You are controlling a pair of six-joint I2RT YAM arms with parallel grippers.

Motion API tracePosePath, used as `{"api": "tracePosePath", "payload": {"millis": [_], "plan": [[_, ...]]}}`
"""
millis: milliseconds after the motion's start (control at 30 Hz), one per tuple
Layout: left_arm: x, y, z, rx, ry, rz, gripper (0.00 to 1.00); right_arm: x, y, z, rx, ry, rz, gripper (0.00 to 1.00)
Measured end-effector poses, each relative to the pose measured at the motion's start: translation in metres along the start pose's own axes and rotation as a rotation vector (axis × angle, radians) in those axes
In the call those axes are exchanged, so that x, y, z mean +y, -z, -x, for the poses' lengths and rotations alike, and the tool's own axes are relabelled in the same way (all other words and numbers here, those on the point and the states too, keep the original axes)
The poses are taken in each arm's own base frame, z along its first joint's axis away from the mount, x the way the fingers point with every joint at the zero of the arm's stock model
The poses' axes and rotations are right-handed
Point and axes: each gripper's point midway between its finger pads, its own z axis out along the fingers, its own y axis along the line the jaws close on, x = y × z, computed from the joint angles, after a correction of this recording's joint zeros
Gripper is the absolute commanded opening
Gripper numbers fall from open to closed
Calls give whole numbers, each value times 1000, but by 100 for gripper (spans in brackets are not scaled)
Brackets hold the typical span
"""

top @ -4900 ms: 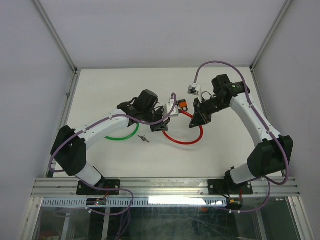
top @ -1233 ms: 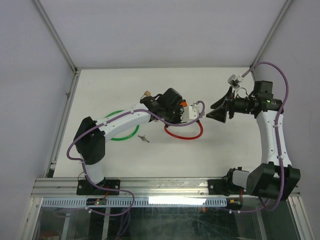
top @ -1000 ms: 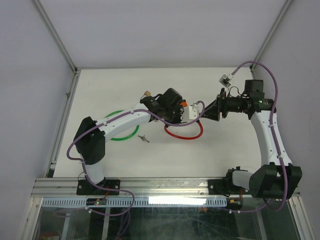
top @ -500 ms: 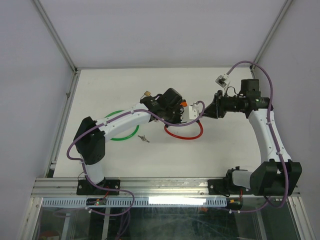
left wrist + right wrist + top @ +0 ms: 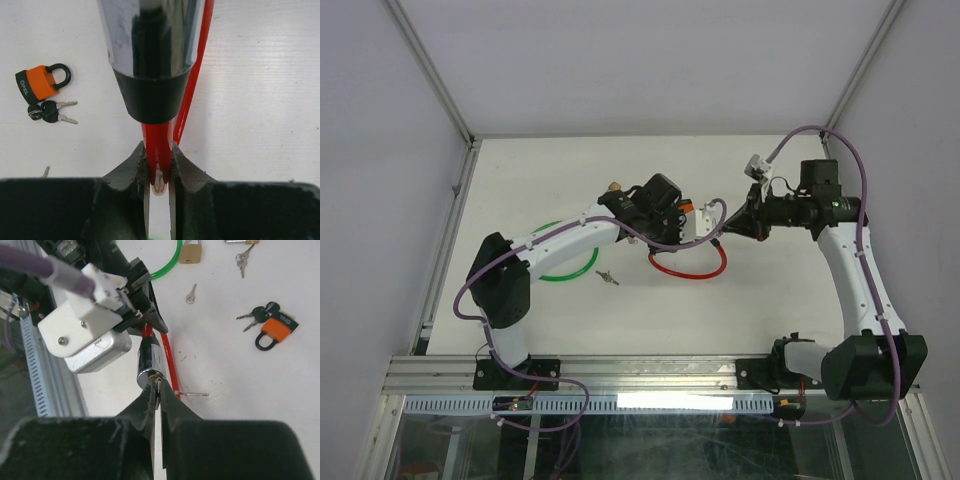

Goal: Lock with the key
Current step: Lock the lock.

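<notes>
A red cable lock lies looped on the white table, its chrome cylinder lifted off the surface. My left gripper is shut on the red cable just behind that cylinder. In the top view the left gripper sits at the loop's upper edge and the right gripper meets it from the right. My right gripper is shut on a small silver key that sticks out of the cylinder's end face. Most of the key is hidden between the fingers.
An orange padlock with black-headed keys lies beyond the cable, also visible as the orange padlock in the left wrist view. A brass padlock and green cable lie to the left. Loose keys rest on the table.
My right arm has moved a little near the lock cylinder, and its jaws have shut on the key. The left arm has moved a little, gripping the cable.
</notes>
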Motion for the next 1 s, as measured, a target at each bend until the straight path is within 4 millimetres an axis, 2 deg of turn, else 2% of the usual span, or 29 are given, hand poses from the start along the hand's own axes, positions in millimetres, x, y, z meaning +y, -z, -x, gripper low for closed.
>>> {"api": "tracePosePath", "payload": {"millis": [233,467,667,700,733,800,900,1000], "plan": [[-2,1,3,-50,13,-50,0,2,5,-2,11,326,17,0],[-2,-2,6,-95,28,-105,0,1,7,-7,39,758,66,0],[-4,-6,8,-116,36,-139,0,-4,8,-8,62,996,87,0],[-4,-6,8,-120,38,-145,0,-5,8,-7,66,1040,88,4],[-4,-7,9,-123,39,-148,0,-6,8,-6,70,1078,88,18],[-4,-8,10,-131,41,-158,0,-7,9,-5,77,1145,86,32],[-5,-10,12,-143,40,-172,0,-10,11,1,82,1239,62,42],[-7,-10,13,-149,41,-185,0,-7,15,7,78,1252,39,46]]}}
